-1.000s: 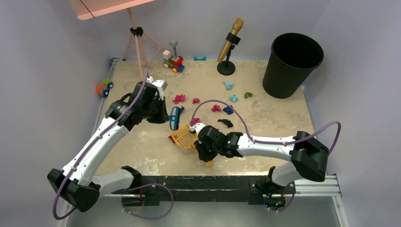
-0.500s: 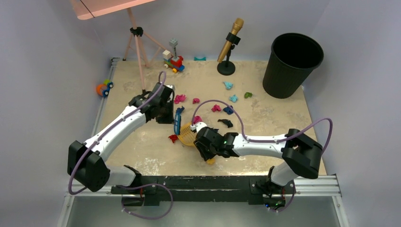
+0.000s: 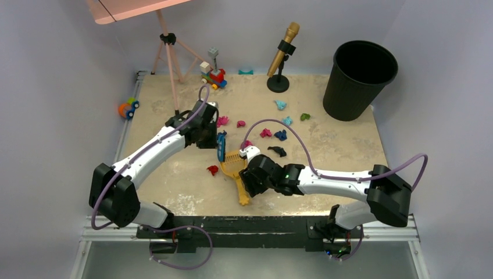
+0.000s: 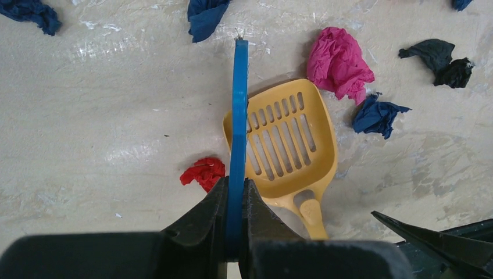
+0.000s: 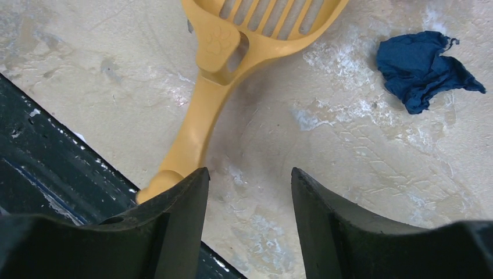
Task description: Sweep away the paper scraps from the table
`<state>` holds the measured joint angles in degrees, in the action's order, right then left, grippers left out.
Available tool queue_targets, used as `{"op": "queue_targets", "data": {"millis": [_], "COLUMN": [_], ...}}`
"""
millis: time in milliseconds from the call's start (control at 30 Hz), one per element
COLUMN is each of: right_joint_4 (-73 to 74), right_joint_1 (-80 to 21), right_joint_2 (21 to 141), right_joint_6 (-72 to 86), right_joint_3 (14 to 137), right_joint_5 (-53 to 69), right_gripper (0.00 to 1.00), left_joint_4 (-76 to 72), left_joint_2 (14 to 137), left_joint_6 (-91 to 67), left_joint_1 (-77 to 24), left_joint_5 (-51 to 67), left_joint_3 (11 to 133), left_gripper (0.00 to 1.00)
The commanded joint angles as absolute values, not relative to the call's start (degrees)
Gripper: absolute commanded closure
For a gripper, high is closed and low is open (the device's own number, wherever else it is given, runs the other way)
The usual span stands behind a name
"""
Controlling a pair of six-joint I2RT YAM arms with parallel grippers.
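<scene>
Worktop [image 3: 186,186] carrying a yellow scoop [image 3: 232,164], paper scraps [image 3: 266,133] scattered around it.
The left hand [image 4: 235,192] clamps a blue brush [image 4: 238,116], red scrap [image 4: 203,172] just left; the right hand [image 5: 250,174] gapes empty beside the scoop's handle, navy scrap [image 5: 424,70] ahead.

Even diffuse overhead light, soft faint shadows, sharp focus, no glare

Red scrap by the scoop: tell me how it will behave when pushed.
The red scrap is a small crumpled wad, so probably very light: a slight nudge should slide it. Its creased, uneven shape suggests it will tumble or squash, not roll straight. The scoop has slots, but the wad looks too big to fall through.
</scene>
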<state>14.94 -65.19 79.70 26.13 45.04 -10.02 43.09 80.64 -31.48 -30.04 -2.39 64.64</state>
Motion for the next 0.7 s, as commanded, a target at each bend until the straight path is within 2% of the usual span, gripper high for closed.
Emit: {"op": "queue_targets", "data": {"millis": [0, 200, 333, 500, 667], "right_joint_4": [13.8, 14.9, 17.1, 26.8, 28.2], "right_joint_1": [-65.4, -65.4, -65.4, -65.4, -65.4], "right_joint_2": [77.6, 78.5, 79.5, 81.8, 82.9], "right_joint_6": [26.8, 28.4, 30.7, 34.0, 32.5], "right_joint_3": [45.1, 49.1, 53.1, 60.4, 64.7], "right_joint_5": [-12.1, -13.6, -16.4, -24.0, -23.3], "right_gripper": [0.42, 0.36, 0.36, 0.35, 0.35], "left_joint_4": [40.6, 40.3, 40.1, 40.2, 40.1], "left_joint_2": [82.4, 83.5, 82.3, 81.2, 80.9], "left_joint_6": [-32.0, -32.4, -32.6, -32.7, -33.0], "left_joint_1": [-30.2, -30.3, -30.3, -30.3, -30.5], "left_joint_5": [-2.7, -3.0, -3.0, -2.6, -1.9], "left_joint_3": [66.1, 64.9, 64.0, 63.5, 63.4], "left_gripper": [1.0, 1.0, 1.0, 1.0, 1.0]}}
